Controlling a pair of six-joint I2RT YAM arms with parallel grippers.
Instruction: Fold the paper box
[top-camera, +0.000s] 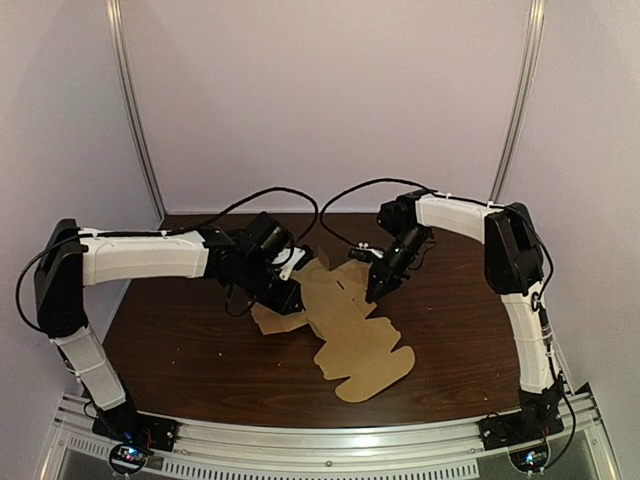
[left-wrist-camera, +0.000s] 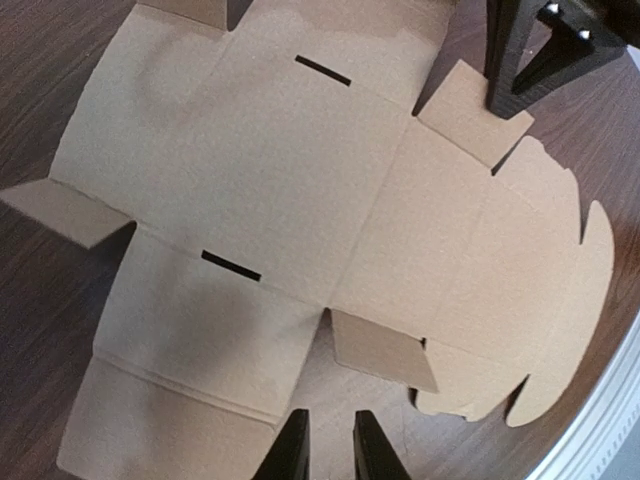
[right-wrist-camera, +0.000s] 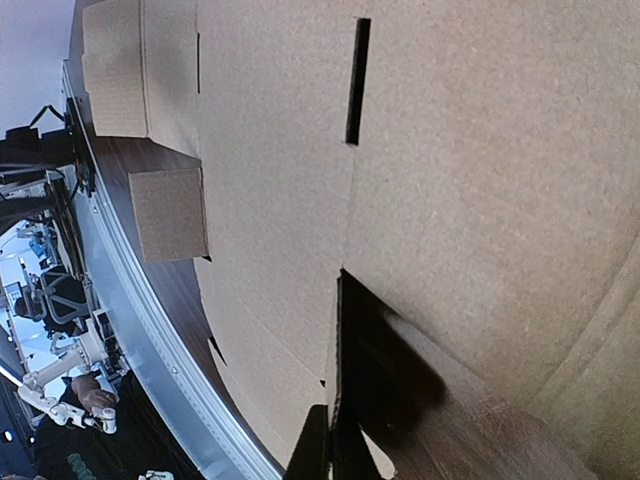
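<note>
Right pincer on paper box, right flap

one flat cardboard box blank lies on one table. two arms reach over it, each with one gripper: the left gripper and the right gripper. the left wrist view shows two narrow slots and four small flaps on the blank.
</note>
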